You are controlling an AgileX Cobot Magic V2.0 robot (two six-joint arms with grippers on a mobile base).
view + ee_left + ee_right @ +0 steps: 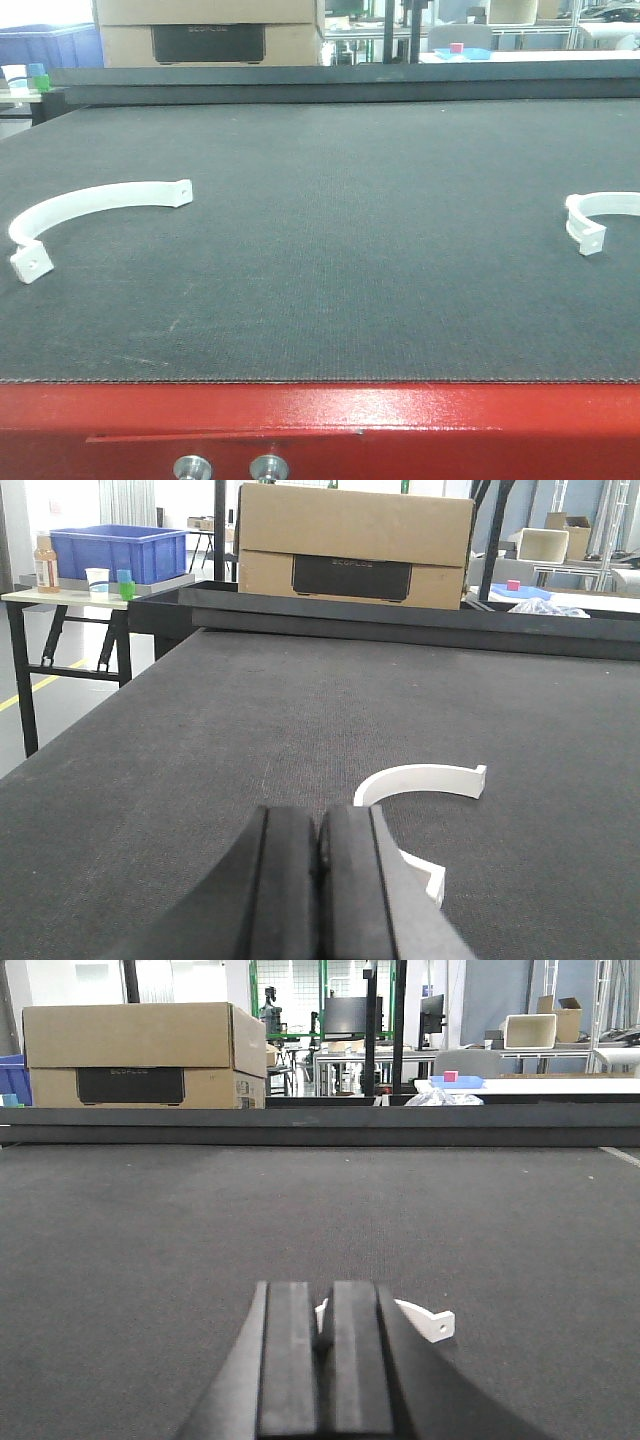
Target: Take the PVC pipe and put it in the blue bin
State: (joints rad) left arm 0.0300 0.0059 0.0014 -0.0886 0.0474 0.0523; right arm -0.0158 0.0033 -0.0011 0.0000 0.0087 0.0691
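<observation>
Two white curved PVC pipe pieces lie on the dark table mat. One PVC pipe piece (pixel 95 200) rests at the left; in the left wrist view this piece (pixel 420 777) sits just ahead and right of my left gripper (pixel 320 815), whose jaws are shut and empty. The other PVC pipe piece (pixel 600 207) lies at the right edge; it (pixel 428 1320) shows partly hidden behind my right gripper (pixel 322 1295), also shut with nothing held. The blue bin (pixel 115 548) stands on a side table beyond the mat's far left corner. Neither gripper shows in the front view.
A cardboard box (pixel 355 545) stands behind the raised black back edge (pixel 340 80) of the table. Small bottles and cups (pixel 110 580) sit by the bin. The red front edge (pixel 320 420) of the table is nearest the camera.
</observation>
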